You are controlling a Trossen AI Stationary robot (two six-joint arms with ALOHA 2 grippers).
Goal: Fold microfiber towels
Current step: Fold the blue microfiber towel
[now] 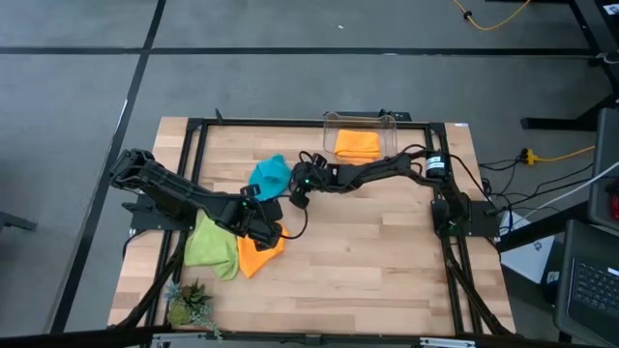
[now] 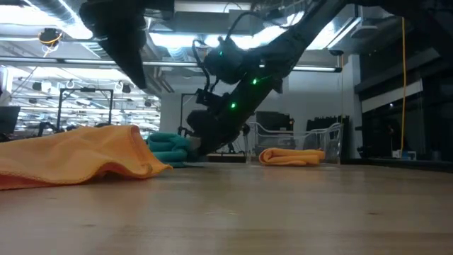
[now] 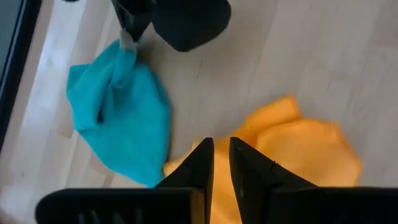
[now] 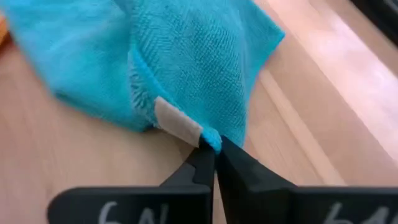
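A turquoise towel (image 1: 271, 176) lies crumpled on the table's middle. My right gripper (image 4: 213, 152) is shut on its corner. An orange towel (image 1: 259, 253) lies rumpled nearer the front, beside a lime green towel (image 1: 211, 246). My left gripper (image 3: 221, 155) hangs over the orange towel's edge, its fingers a narrow gap apart with nothing between them. A second orange towel (image 1: 358, 145) lies folded in a clear box at the far edge. My right gripper pinches the turquoise towel's corner (image 4: 211, 140) between its two fingertips, right beside the small sewn-on label (image 4: 177, 127). The fingers slant down from the table's right side. The rest of the towel lies slack on the table.
The clear box (image 1: 360, 121) stands at the far edge. A small green plant (image 1: 189, 304) sits at the near left corner. A black frame (image 1: 193, 135) runs around the tabletop. Bare wood lies to the right of the towels.
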